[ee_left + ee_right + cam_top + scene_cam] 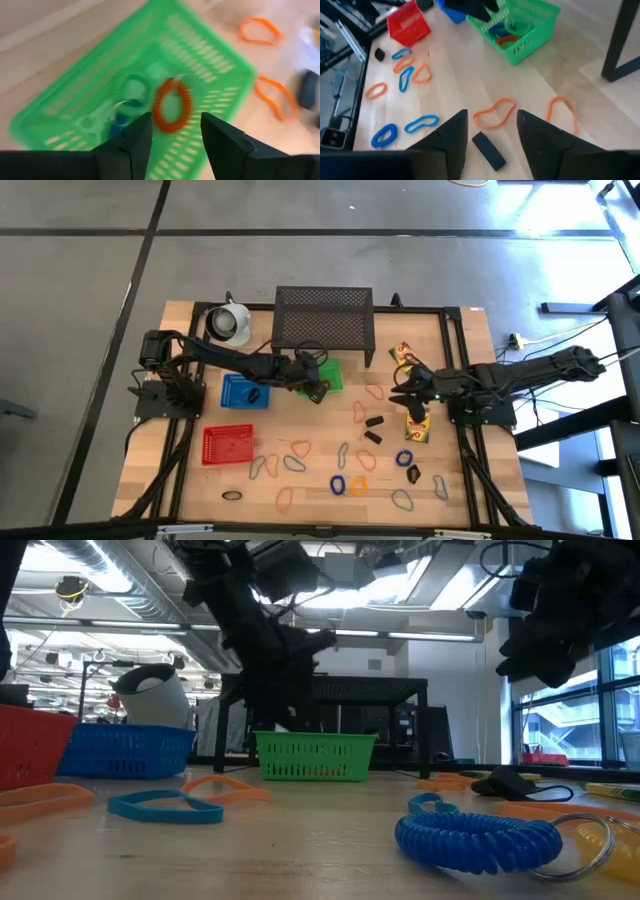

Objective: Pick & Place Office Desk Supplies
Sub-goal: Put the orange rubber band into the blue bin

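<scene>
1. The left gripper point(316, 387) reaches out from the table's left edge and hangs over the green basket point(210, 65), which sits near the middle of the table in front of the black mesh stand point(323, 320). Its jaws stand apart with nothing between them.
2. An orange coiled loop point(171, 105) lies in the green basket beside a green coil point(134, 89).
3. The right gripper point(403, 388) is held above the table toward its right edge, jaws apart and empty, over an orange band point(493, 113) and a small black clip point(488, 150).
4. A yellow crayon box point(416, 428) lies just beside the right arm.
5. Loose coloured bands point(340, 470) are scattered along the table's front edge.
6. A blue basket point(240, 391) and a red basket point(228, 444) sit on the left half; a white cup-like object point(231, 323) stands at the back left corner.
</scene>
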